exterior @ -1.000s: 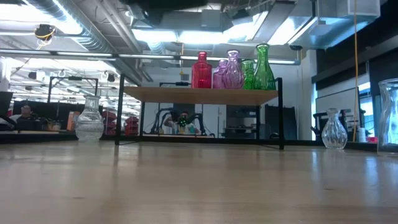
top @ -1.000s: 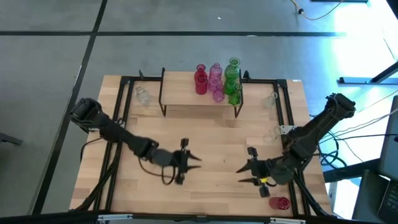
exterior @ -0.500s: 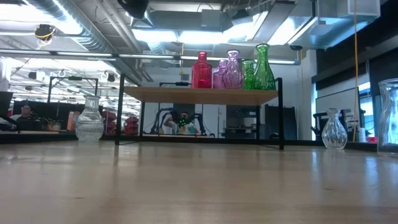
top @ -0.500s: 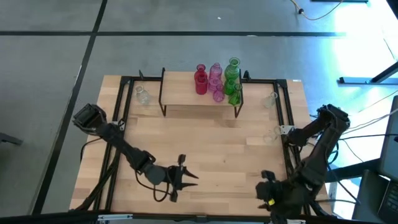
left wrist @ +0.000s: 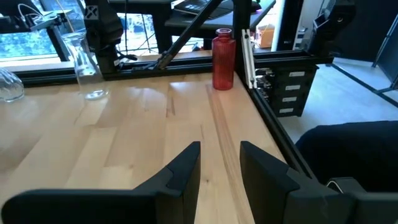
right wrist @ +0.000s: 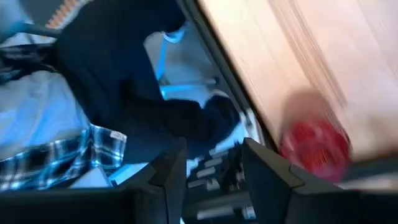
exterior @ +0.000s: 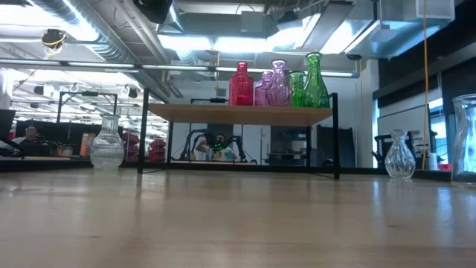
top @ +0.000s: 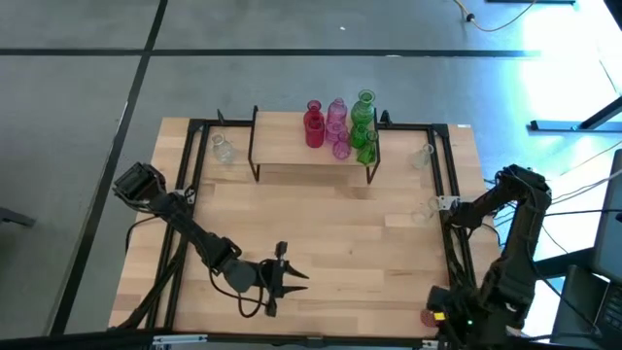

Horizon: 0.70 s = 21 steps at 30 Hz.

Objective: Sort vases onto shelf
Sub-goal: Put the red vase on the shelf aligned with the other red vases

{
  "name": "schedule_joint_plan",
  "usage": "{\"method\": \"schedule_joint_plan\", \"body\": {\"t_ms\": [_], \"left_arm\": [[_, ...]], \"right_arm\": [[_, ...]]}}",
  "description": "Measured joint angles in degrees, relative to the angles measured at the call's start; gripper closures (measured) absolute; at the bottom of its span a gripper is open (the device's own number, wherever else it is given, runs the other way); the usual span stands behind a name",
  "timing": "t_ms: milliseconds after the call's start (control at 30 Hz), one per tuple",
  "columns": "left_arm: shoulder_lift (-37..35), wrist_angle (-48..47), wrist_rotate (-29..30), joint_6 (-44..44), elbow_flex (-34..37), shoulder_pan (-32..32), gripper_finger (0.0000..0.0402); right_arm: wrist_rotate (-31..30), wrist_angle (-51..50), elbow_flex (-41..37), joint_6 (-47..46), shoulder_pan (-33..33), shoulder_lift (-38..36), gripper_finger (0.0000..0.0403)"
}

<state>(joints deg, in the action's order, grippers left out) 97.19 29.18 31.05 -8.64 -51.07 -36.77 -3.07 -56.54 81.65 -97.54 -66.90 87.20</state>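
Wooden tabletop point(top: 321, 233) is my landmark for all of this. Over the front part of the table, my left gripper point(top: 290, 279) hovers well above the boards, left of the middle, fingers point(left wrist: 186, 165) parted with nothing between them. My right gripper point(right wrist: 208, 165) is off the table's front right corner, past the black frame; its fingers stand apart too, empty, though that view is blurry. Just beside it, on the front right corner of the table, stands a red vase point(top: 429, 317); my left wrist camera sees it upright point(left wrist: 224, 50) near the frame rail.

Further back along the right side of the table are two clear vases point(top: 424, 212), one behind the other, well apart from the red one. Another clear vase point(top: 223, 150) sits at the back left corner.

At the back middle of the table is the shelf point(top: 311, 148), and on its right half there's a tight cluster: a red bottle point(exterior: 241, 85), pink ones point(exterior: 274, 84) and green ones point(exterior: 314, 80), all upright.
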Motion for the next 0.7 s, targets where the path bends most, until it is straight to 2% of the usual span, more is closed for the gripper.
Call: {"method": "schedule_joint_plan", "body": {"t_ms": [200,700], "left_arm": [[0.0,-0.1,0.0,0.0,0.0,0.4,0.0296],[0.0,-0.2,-0.1,-0.3,0.0,1.3,0.0296]], "right_arm": [[0.6,-3.1,0.0,-9.0,-3.3,0.5,0.0262],[1.2,-7.3,0.0,-10.0,-3.2,4.2,0.0262]]}}
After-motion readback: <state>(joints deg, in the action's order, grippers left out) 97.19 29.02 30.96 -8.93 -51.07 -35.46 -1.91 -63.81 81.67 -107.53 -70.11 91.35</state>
